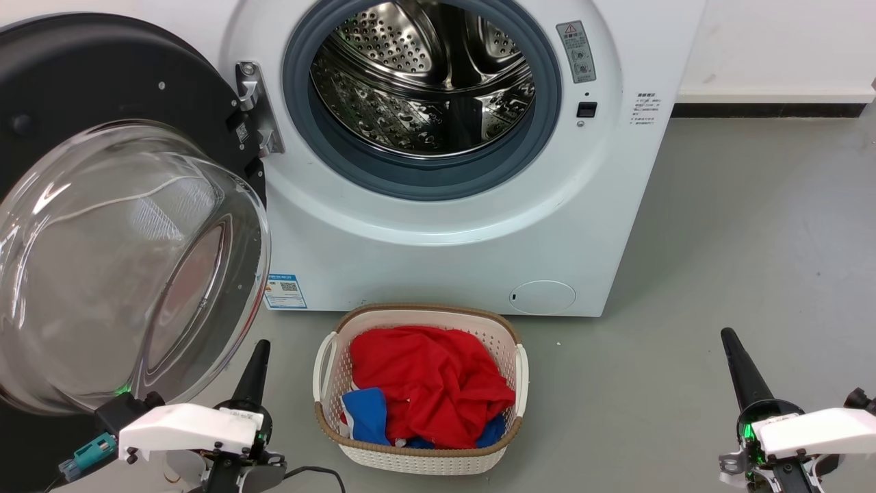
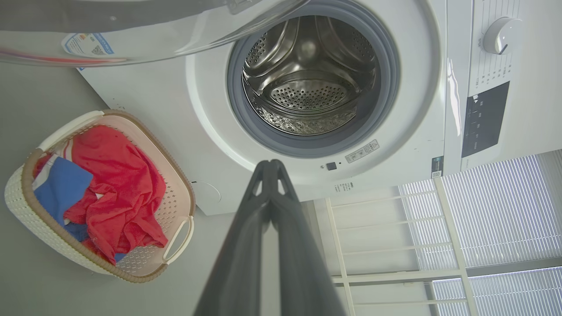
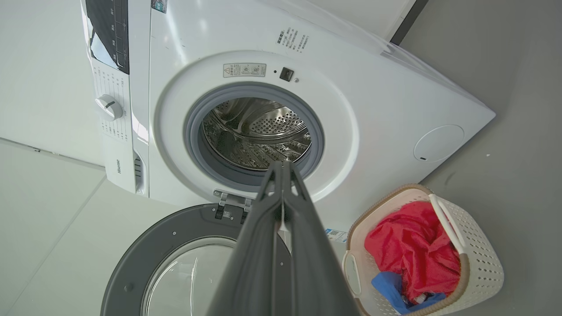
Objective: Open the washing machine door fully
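Observation:
The white washing machine (image 1: 452, 253) (image 2: 175, 101) (image 3: 373, 109) stands ahead with its steel drum (image 1: 424, 75) exposed. Its washing machine door (image 1: 89, 75) (image 3: 145, 250), a black disc with a clear glass bowl (image 1: 116, 260), is swung wide to the left on its hinge (image 1: 256, 106). The bowl's edge (image 2: 131, 44) crosses the top of the left wrist view. My left gripper (image 1: 256, 356) (image 2: 270, 164) is shut and empty, just below and right of the bowl, not touching it. At the lower right my right gripper (image 1: 729, 339) (image 3: 281, 164) is shut, holding nothing, far from the door.
A white woven laundry basket (image 1: 328, 370) (image 2: 13, 193) (image 3: 487, 267) with red and blue clothes (image 1: 424, 383) stands on the grey floor (image 1: 753, 239) in front of the machine, between my two grippers. A white wall with dark skirting (image 1: 773, 109) runs behind at the right.

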